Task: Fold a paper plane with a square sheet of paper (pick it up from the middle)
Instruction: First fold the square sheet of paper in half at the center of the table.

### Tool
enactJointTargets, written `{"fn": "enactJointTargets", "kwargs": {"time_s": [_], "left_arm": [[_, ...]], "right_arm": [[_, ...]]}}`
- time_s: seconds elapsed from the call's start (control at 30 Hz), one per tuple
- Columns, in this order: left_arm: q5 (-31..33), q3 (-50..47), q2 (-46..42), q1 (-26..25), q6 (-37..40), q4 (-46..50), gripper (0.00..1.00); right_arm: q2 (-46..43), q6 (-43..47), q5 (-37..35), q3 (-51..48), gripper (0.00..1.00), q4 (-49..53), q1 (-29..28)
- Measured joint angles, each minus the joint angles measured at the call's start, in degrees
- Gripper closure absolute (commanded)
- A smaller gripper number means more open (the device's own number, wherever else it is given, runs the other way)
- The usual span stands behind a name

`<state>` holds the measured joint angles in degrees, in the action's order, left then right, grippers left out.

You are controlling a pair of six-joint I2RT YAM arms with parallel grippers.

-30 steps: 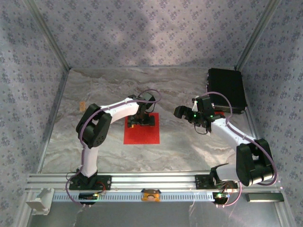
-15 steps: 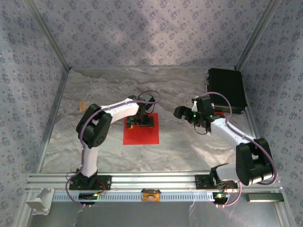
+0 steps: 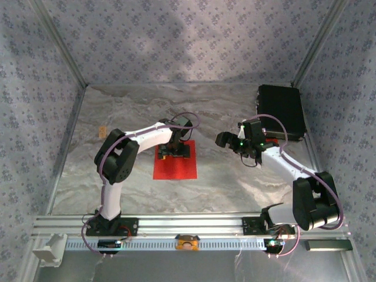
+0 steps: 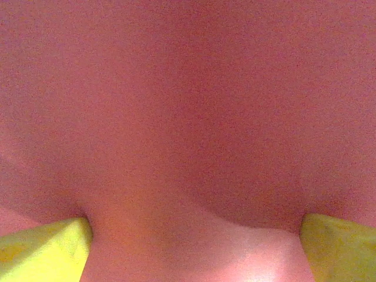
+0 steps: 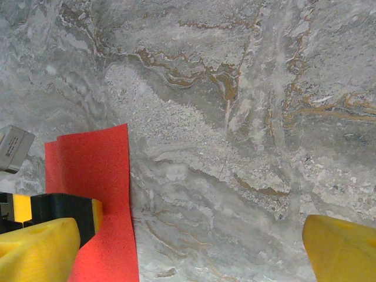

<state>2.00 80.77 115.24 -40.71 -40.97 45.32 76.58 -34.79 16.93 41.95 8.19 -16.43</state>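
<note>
The thin, bright red square sheet of paper (image 3: 175, 168) is lying flat on the grey marbled table (image 3: 235, 182). The left gripper (image 3: 175, 153), fingers spread, is pressing on the sheet's far middle. This appears to be the pick-up step, and it probably calls next for closing to pinch a ridge. The right gripper (image 3: 225, 140), also spread, is hovering nearby.

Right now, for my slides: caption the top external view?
Left gripper on the square sheet of paper; right gripper hovers nearby.

The left claw (image 3: 175, 151) hides part of the square sheet of paper (image 3: 175, 169), blurred in the left wrist view.
</note>
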Motion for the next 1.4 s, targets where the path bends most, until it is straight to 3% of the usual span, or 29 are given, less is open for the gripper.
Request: {"fn": "enactJointTargets", "kwargs": {"time_s": [0.17,0.47,0.67,0.8,1.2,1.4], "left_arm": [[0.24,0.0,-0.02,-0.24,0.0,-0.13,0.11],[0.22,-0.7,-0.68,-0.26,0.17,-1.18,0.35],[-0.33,-2.12,-1.81,-0.68,0.59,-3.93,0.45],[-1.64,-3.96,-3.1,-0.94,0.66,-7.26,0.59],[-6.62,-5.29,-6.49,-0.94,1.01,-12.0,0.65],[-14.23,-5.33,-9.16,-0.42,0.17,-16.33,0.65]], "right_arm": [[0.0,0.0,-0.02,0.0,0.01,0.0,0.0],[-0.02,0.0,-0.02,0.0,0.01,0.0,0.0],[-0.24,-0.85,-0.15,0.0,0.01,0.17,-0.02],[-1.16,-1.14,-0.79,0.0,0.01,0.63,-0.02],[-5.57,-1.75,-4.57,0.0,0.01,2.89,0.55],[-7.91,-1.86,-5.2,0.0,0.01,3.5,1.92]]}}
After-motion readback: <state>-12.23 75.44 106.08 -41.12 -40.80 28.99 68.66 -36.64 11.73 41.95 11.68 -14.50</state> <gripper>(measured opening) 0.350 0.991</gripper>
